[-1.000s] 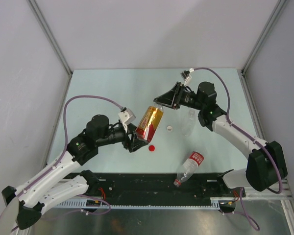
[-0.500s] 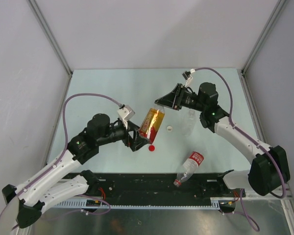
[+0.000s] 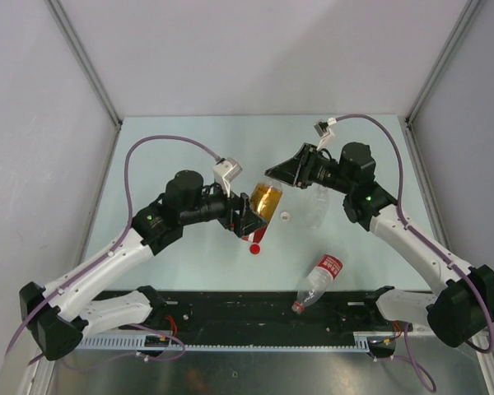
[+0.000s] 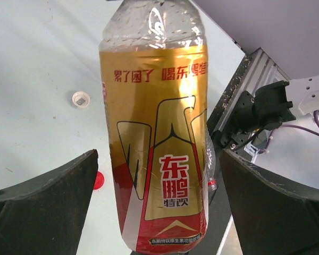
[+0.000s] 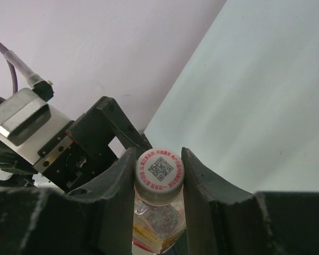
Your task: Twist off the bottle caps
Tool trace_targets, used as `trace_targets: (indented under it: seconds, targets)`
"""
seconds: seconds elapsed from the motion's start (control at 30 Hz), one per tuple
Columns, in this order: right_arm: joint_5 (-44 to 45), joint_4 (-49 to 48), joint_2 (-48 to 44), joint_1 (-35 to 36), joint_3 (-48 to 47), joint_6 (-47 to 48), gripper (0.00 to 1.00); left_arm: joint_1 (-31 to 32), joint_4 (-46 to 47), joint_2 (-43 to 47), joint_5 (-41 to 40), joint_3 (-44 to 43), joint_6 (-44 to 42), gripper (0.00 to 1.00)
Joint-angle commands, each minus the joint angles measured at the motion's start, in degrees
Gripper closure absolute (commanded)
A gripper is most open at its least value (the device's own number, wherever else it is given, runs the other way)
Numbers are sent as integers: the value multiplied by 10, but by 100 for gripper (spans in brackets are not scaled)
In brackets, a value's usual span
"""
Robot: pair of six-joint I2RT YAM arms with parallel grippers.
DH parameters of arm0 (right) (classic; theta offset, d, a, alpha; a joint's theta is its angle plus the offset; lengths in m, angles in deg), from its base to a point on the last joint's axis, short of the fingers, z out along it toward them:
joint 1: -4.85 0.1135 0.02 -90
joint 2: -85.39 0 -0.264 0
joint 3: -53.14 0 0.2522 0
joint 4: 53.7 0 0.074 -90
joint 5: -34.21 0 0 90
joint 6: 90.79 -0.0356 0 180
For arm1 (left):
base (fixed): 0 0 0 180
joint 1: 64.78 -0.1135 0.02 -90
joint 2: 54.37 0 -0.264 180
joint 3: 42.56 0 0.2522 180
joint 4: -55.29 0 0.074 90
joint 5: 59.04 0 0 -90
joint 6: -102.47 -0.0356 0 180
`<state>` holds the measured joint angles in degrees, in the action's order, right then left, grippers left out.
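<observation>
since the earlier frame the left gripper (image 3: 249, 224) has let go and slid toward the centre of the top view. its fingers (image 4: 48, 207) now stand wide apart on either side of the amber bottle (image 4: 157, 143) without touching it, while the right gripper (image 3: 273, 174) has closed down. it is clamped on the white cap (image 5: 159, 170), one finger on each side, so the bottle seems to hang from the cap alone, tilted, just above and right of the red cap (image 3: 254, 248) lying on the table (image 3: 198, 132). to do this turn well, i judge the left jaws should first grip the label band firmly, or the body will simply spin with the cap. the right wrist should then twist in line with the neck, squeezing lightly. the bottle sits centred between the left fingers, its capped end in the right jaws.
</observation>
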<state>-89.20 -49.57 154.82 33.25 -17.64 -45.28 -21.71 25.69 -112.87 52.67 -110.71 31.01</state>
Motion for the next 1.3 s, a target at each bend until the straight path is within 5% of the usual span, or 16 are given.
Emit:
trace_targets:
  seconds: [0.0, 0.47, 0.7, 0.77, 1.03, 1.13, 1.27]
  targets:
    - [36, 12, -28, 4, -5, 23, 100, 7, 11, -8, 4, -12, 17, 1]
    - [27, 18, -38, 5, -4, 29, 100, 31, 10, -52, -7, 11, -8, 20]
    - [23, 22, -39, 5, -5, 34, 98, 32, 10, -54, 2, 7, -18, 52]
    - [17, 19, -39, 4, -5, 36, 90, 32, 11, -52, -2, 9, -20, 60]
    - [16, 0, -52, -3, -5, 37, 13, 34, 0, -37, -45, 17, -30, 65]
    - [33, 16, -63, -8, -5, 48, 3, 40, -19, -33, -83, 15, -36, 66]
    - [55, 33, -72, -12, -5, 58, 1, 64, -66, -40, -179, -2, -52, 68]
